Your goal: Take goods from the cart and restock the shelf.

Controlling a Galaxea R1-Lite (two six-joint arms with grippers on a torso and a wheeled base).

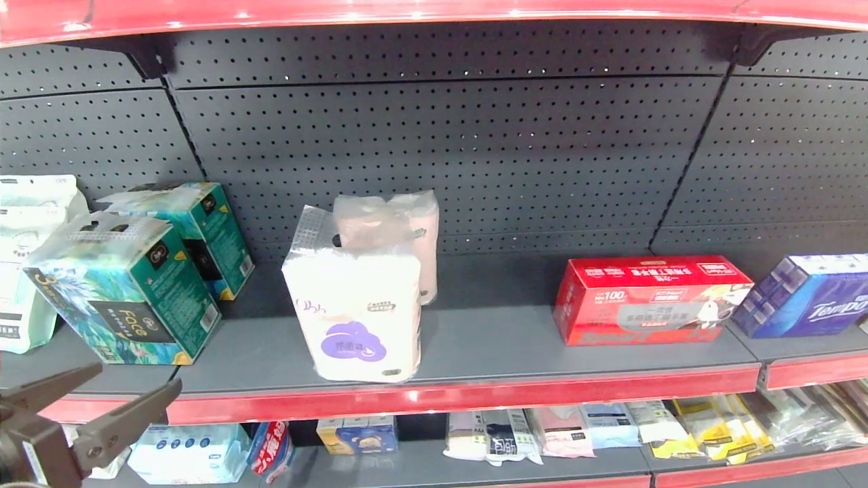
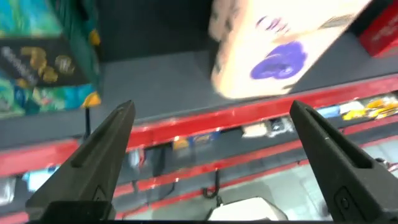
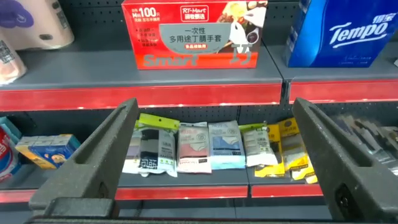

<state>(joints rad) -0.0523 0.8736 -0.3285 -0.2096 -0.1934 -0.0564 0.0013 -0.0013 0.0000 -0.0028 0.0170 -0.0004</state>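
Note:
A white paper-roll pack with a purple cloud print (image 1: 354, 308) stands upright near the front edge of the grey shelf board (image 1: 488, 318), and a clear-wrapped roll pack (image 1: 400, 227) stands behind it. My left gripper (image 1: 139, 378) hangs open and empty at the lower left, below and in front of the shelf's red edge. In the left wrist view the left gripper (image 2: 211, 115) faces that red edge, with the white pack (image 2: 280, 50) up ahead. My right gripper (image 3: 216, 106) is open and empty in front of the lower shelf, below a red box (image 3: 194, 34).
Green tissue boxes (image 1: 129, 291) and pale bags (image 1: 27, 257) fill the shelf's left end. The red box (image 1: 647, 298) and a blue tissue pack (image 1: 807, 295) sit at the right. Bare board lies between the white pack and the red box. Flat packets (image 1: 597, 430) line the lower shelf.

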